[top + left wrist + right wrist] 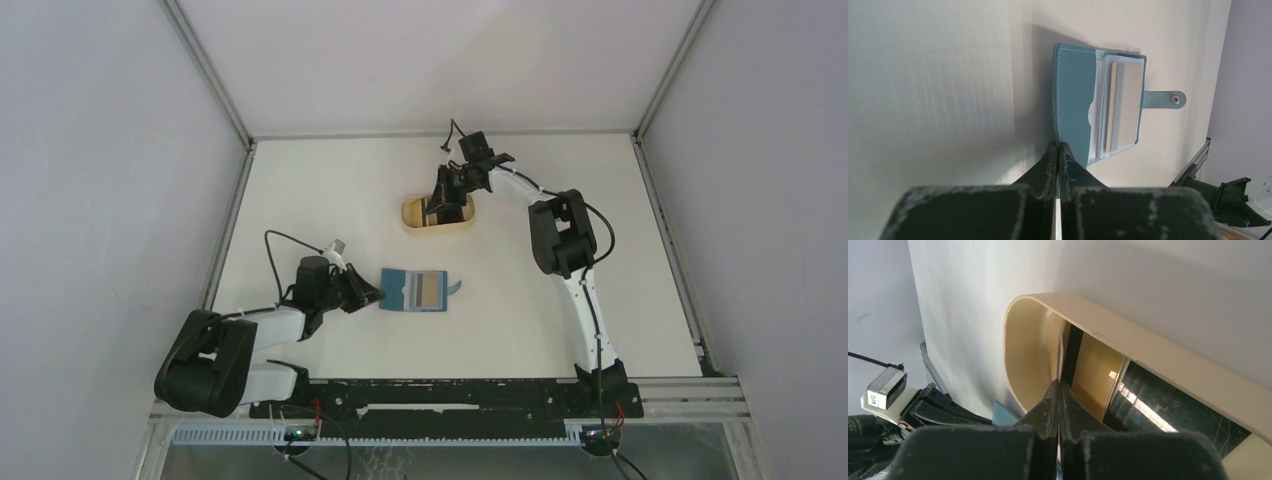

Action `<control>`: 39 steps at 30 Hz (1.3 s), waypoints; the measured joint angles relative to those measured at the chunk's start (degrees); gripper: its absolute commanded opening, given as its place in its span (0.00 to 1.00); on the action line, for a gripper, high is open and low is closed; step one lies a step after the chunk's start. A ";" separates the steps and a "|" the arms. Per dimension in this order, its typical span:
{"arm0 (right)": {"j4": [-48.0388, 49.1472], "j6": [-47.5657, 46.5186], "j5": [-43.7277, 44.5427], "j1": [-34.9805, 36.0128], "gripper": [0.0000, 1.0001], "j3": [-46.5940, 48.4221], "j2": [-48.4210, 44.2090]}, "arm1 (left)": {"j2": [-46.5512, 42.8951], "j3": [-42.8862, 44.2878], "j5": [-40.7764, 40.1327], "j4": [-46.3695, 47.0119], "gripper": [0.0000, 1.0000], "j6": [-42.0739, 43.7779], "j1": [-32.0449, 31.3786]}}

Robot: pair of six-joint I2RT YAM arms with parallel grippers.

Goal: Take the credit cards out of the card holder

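The teal-blue card holder lies open on the white table, its closure tab pointing away from my left arm. A pale silver-tan card sits in its clear sleeve. My left gripper is shut on the near edge of the holder's cover; it also shows in the top view. My right gripper is shut on a thin pale card, seen edge-on, held down inside the tan tray. A black card lies flat in that tray.
The tan rounded tray stands at the middle back of the table under the right gripper. Grey walls close in the table on three sides, and a metal rail runs along the near edge.
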 measured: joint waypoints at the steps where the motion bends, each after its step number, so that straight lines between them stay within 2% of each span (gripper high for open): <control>1: -0.02 -0.11 0.15 0.13 0.00 0.00 0.09 | 0.00 0.00 0.00 0.00 0.00 0.00 0.00; 8: -0.90 -1.20 0.92 0.20 0.02 0.00 0.17 | 0.02 0.00 0.00 0.00 0.00 0.00 -0.02; 9: -0.98 -1.31 0.98 0.20 0.08 0.00 0.17 | 0.04 0.00 0.00 0.00 0.00 0.00 -0.02; 13: -1.70 -2.01 1.46 0.20 0.48 0.00 0.17 | 0.11 0.00 0.00 0.00 0.00 0.00 -0.02; 17: -3.78 -3.93 2.69 0.20 0.72 0.00 0.07 | 0.09 0.00 -0.17 -0.13 0.00 0.00 -0.02; 24: -7.30 -6.34 3.43 -1.14 0.76 -0.17 -4.37 | -1.57 0.00 -1.68 -2.25 0.00 0.00 -0.02; 28: -7.34 -6.58 3.21 -3.72 0.77 -1.84 -10.80 | -2.05 0.02 -2.84 -3.30 0.00 0.00 -0.09; 31: -6.36 -6.58 3.69 -5.01 0.79 -5.79 -17.57 | -2.08 0.13 -3.69 -4.20 0.00 -0.04 -0.11; 34: -4.85 -6.71 6.75 -4.81 0.86 -12.17 -25.07 | -2.58 0.17 -4.72 -4.70 0.00 -0.15 -0.13; 39: -2.40 -7.17 13.81 2.56 0.90 -24.13 -32.20 | -3.96 0.17 -6.51 -5.35 0.00 -1.07 -0.24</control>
